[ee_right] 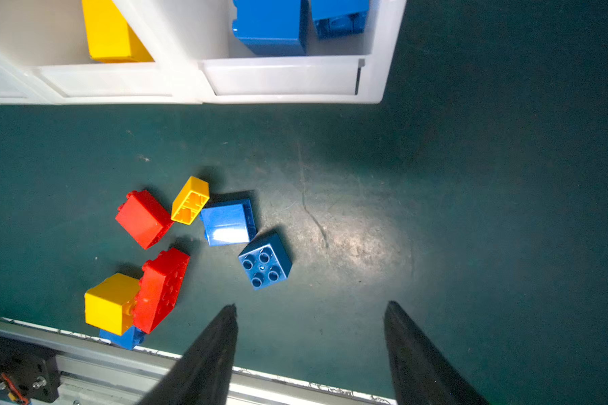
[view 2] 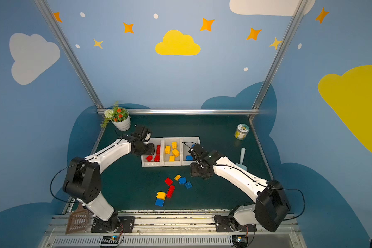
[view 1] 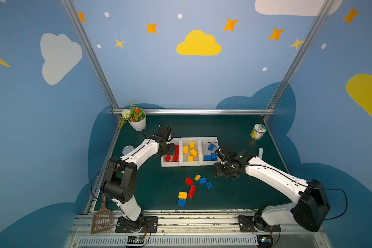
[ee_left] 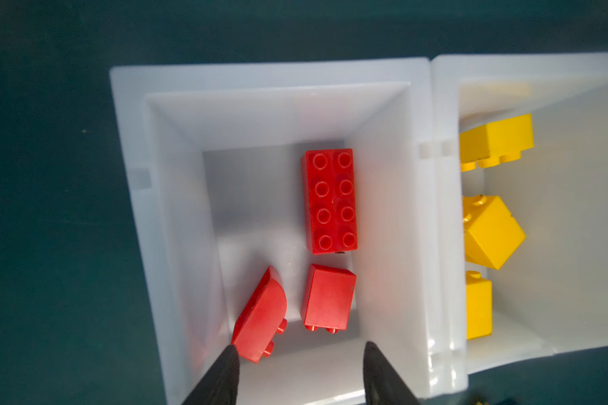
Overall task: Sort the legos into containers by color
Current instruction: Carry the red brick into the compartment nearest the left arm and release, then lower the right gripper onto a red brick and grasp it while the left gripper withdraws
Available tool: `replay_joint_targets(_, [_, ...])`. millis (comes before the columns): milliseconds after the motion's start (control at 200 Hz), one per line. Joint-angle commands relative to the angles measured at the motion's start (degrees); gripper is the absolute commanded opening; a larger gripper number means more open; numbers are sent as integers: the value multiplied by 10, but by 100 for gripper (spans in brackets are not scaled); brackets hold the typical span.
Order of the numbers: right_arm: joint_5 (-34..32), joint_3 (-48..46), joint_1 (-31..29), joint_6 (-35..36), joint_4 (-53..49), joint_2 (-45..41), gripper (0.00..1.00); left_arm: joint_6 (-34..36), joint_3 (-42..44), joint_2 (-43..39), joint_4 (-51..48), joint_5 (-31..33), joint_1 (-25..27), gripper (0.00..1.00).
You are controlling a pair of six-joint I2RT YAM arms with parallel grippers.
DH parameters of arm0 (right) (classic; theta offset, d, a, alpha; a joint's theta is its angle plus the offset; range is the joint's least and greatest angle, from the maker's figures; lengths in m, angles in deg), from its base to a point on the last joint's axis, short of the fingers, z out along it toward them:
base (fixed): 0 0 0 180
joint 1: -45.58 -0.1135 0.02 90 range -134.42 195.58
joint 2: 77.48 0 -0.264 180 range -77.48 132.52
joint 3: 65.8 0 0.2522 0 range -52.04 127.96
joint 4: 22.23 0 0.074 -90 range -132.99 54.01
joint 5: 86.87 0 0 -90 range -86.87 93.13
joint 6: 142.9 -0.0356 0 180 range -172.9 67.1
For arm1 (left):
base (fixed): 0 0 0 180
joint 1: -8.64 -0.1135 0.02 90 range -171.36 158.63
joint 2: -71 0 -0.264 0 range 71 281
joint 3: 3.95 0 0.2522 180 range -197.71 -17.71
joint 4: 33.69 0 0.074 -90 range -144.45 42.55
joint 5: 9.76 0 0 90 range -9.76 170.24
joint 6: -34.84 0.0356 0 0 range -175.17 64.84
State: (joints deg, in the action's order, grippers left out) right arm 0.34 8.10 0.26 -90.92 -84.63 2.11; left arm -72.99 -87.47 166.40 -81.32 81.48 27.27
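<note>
Three white containers stand in a row: the left one (view 1: 170, 165) holds red legos, the middle one (view 1: 190, 164) yellow, the right one (view 1: 206, 163) blue. My left gripper (ee_left: 299, 347) hangs open over the red container (ee_left: 267, 73) with nothing between its fingers. A curved red lego (ee_left: 260, 319) leans by one fingertip, beside a small red lego (ee_left: 327, 298) and a long one (ee_left: 330, 201). Loose legos lie in front: red (view 1: 188, 181), yellow (view 1: 197, 177), blue (view 1: 202, 180), blue (view 1: 209, 185), a long red (view 1: 191, 191), yellow (view 1: 182, 195) and blue (view 1: 181, 202). My right gripper (ee_right: 311, 306) is open and empty above the mat, right of this pile.
A flower pot (view 1: 136, 120) stands at the back left and a jar (view 1: 258, 131) at the back right. A white tube (view 1: 260, 152) lies behind the right arm. A brown slotted scoop (view 1: 101, 219) rests at the front left, near the metal rail (ee_right: 295, 380).
</note>
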Motion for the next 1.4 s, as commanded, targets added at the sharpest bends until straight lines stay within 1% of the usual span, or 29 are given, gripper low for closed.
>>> replay_joint_targets(0, [12,20,-31,-21,8,30,67,-17,27,-70,-1,-3,-2,58])
replay_joint_targets(170, [24,55,-86,-36,28,94,67,-37,96,-163,-13,6,-3,61])
replay_joint_targets(235, [25,76,-108,-36,27,121,67,-59,129,-202,-16,13,-3,61])
replay_joint_targets(300, [25,98,-129,-37,23,148,67,-85,165,-246,-5,19,-3,62])
replay_joint_targets(466, [30,129,-172,-43,28,203,68,-118,247,-344,19,20,-3,63])
replay_joint_targets(566, [38,136,-186,-50,35,230,67,-135,271,-375,1,19,-2,63])
replay_joint_targets(771, [44,147,-202,-52,38,270,67,-177,331,-430,5,-20,-2,63])
replay_joint_targets(901, [43,137,-202,-57,36,278,65,-185,349,-459,-9,-16,-3,63])
replay_joint_targets(981, [40,125,-200,-61,41,273,61,-189,352,-473,-20,-9,-2,64])
replay_joint_targets(1021, [41,119,-198,-62,44,269,57,-189,355,-479,-18,-8,-2,63])
replay_joint_targets(1126, [43,111,-195,-63,50,266,39,-191,359,-484,-13,-10,-2,64])
replay_joint_targets(1216, [46,111,-195,-62,53,267,27,-192,358,-476,-13,-12,-2,64])
replay_joint_targets(1297, [48,111,-195,-61,54,269,22,-192,357,-471,-12,-12,-2,64])
replay_joint_targets(1397, [43,118,-194,-54,44,264,19,-193,356,-473,-13,-11,-2,64])
